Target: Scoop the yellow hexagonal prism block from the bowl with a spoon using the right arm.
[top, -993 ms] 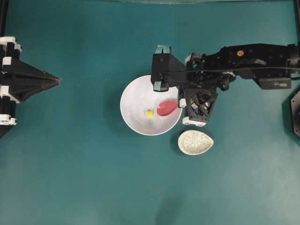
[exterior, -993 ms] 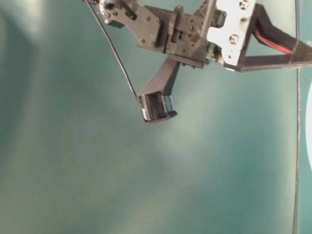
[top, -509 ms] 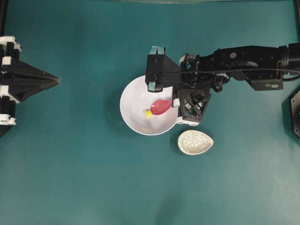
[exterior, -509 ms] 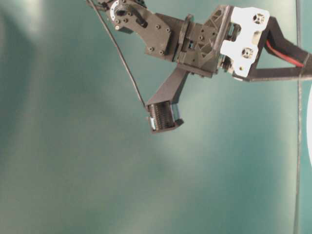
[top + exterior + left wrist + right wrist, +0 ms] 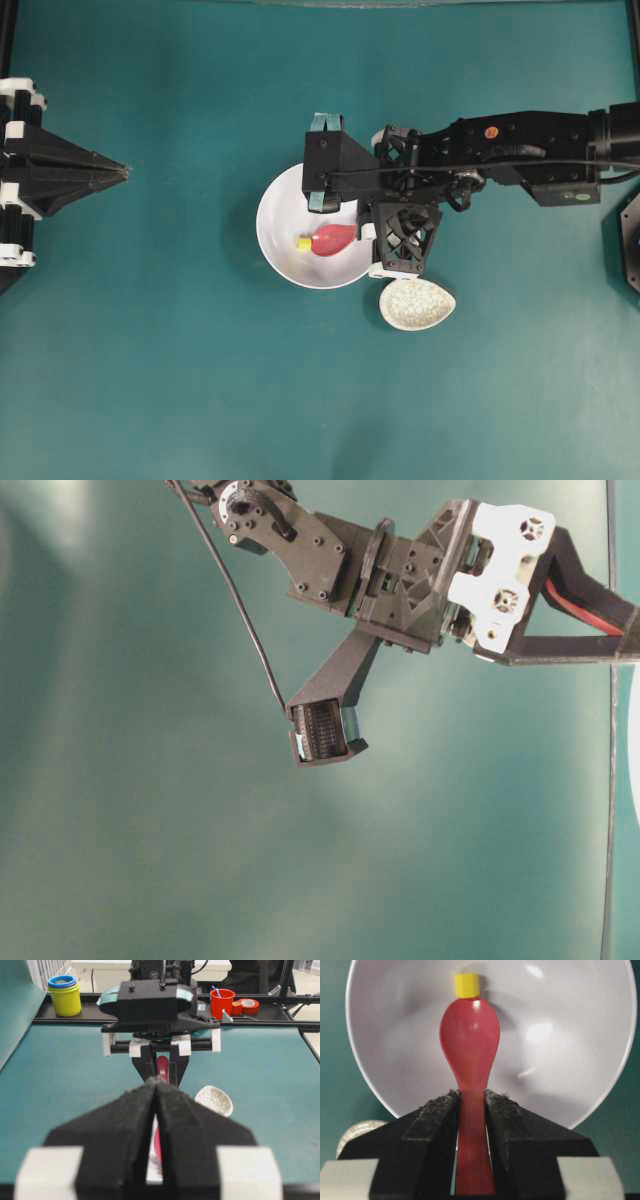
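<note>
The right gripper (image 5: 470,1170) pinches the spoon (image 5: 469,1040) by its handle between both fingers (image 5: 432,1125), scoop reaching ahead into the bowl (image 5: 580,1060) so its tip nudges the yellow block (image 5: 467,985), while the left gripper (image 5: 156,1105) sits shut and empty.

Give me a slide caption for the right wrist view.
Right gripper holds the spoon, its tip against the yellow block inside the white bowl.
</note>
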Robot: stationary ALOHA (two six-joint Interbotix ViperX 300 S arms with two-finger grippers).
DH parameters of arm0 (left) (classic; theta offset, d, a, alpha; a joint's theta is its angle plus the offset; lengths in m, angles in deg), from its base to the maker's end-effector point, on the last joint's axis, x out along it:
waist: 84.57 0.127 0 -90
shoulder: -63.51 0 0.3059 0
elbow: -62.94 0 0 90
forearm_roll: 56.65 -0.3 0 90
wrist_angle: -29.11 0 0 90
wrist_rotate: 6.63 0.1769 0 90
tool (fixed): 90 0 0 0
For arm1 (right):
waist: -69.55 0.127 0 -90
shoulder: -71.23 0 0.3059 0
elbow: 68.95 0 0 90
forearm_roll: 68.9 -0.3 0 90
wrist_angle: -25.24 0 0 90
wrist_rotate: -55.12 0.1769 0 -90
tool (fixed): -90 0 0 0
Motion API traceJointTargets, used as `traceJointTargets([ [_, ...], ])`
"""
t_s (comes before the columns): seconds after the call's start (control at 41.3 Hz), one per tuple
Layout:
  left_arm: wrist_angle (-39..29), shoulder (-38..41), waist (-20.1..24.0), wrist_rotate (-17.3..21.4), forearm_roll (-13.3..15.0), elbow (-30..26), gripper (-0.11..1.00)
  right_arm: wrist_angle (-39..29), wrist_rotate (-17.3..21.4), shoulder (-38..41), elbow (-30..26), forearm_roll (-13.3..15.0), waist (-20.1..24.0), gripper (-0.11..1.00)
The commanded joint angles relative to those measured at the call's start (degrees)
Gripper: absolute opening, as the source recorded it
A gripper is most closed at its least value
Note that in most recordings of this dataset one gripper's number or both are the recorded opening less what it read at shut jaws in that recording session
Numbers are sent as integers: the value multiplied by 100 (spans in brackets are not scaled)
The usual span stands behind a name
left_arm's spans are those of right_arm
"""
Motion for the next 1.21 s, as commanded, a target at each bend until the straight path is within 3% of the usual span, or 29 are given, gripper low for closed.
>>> traceJointTargets([
  [0.0, 35, 53, 18, 9, -18, -79, 0, 97, 0, -62, -167, -9, 35, 23],
  [0.703, 26, 53, 9, 9, -18, -88, 1, 580, 18, -97, -229, 132, 26, 23],
  [0.969, 35, 53, 18, 0, -9, -88, 1, 211, 220, -519, -229, 114, -79, 23],
  [1.187, 35, 53, 9, 9, -9, -88, 1, -396, 756, -642, -229, 114, -185, 23],
])
